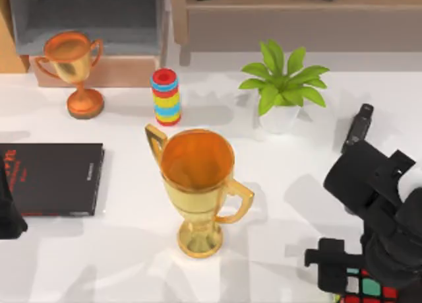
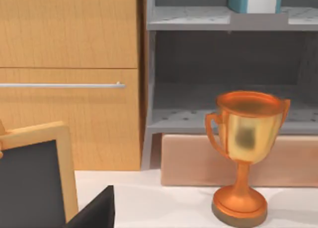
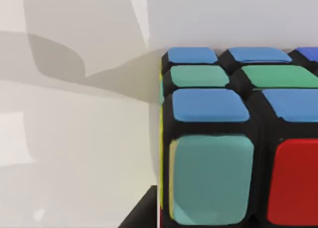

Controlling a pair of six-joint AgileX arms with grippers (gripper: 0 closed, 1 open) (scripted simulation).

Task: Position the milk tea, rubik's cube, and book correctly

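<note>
the black book [image 1: 53, 179] lying flat on the white bench [image 1: 119, 250], well left of the large gold trophy [image 1: 196, 191], carries red lettering at its left edge and a thin pale line of print near its right edge, both too small to read. there are two trophies: the large one near the bench's middle and a smaller one [image 1: 74, 68] behind and left of it, just in front of a grey shelf unit [image 2: 228, 64]. one stack of coloured rings [image 1: 165, 96] in red, blue and yellow stands behind the large trophy, and one potted green plant [image 1: 282, 85] stands behind and to its right. the rubik's cube [image 1: 366, 286] sits on the bench at the front edge, well right of the large trophy, with the right end effector [image 1: 356, 276] directly over it; whether its fingers are spread or closed on the cube cannot be told. the right wrist view shows the cube close up, with blue, green, teal and red squares in a black frame. a light teal and white milk tea carton stands on the shelf unit's upper level, above the smaller trophy. the left arm [image 1: 10, 210] sits at the bench's left edge beside the black book, and how far its end effector is open cannot be told.
</note>
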